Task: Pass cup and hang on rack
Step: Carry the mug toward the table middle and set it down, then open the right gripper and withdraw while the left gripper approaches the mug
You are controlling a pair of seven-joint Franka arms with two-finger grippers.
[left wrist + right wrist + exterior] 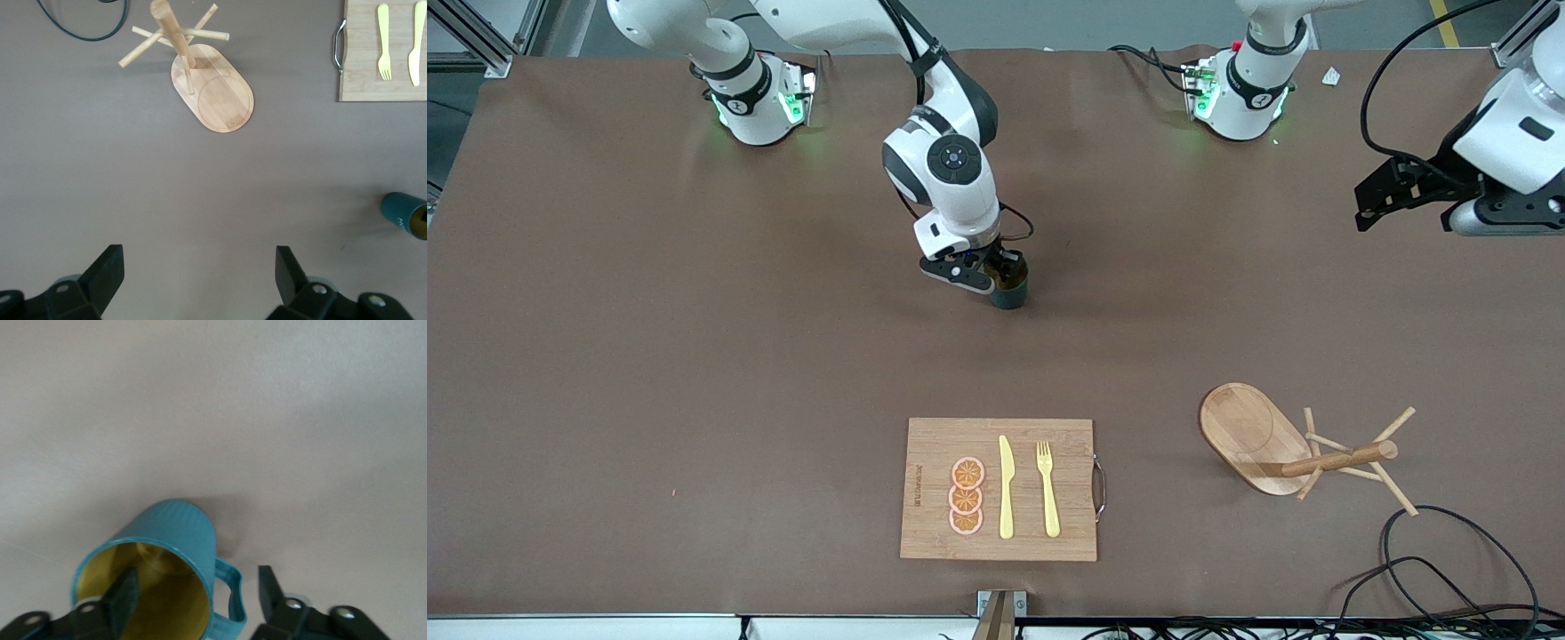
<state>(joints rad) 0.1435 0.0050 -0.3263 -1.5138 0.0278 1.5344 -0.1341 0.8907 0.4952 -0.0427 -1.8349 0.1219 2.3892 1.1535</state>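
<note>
While the right gripper (996, 271) straddles the wall and handle of the upright cup (1009, 289) mid-table, fingers spread; the left gripper (1405, 191), open, waits above the table toward the rack (1303, 449) end.

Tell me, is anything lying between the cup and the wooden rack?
No. In the left wrist view, only bare brown table lies between the cup and the rack; the front view agrees.
</note>
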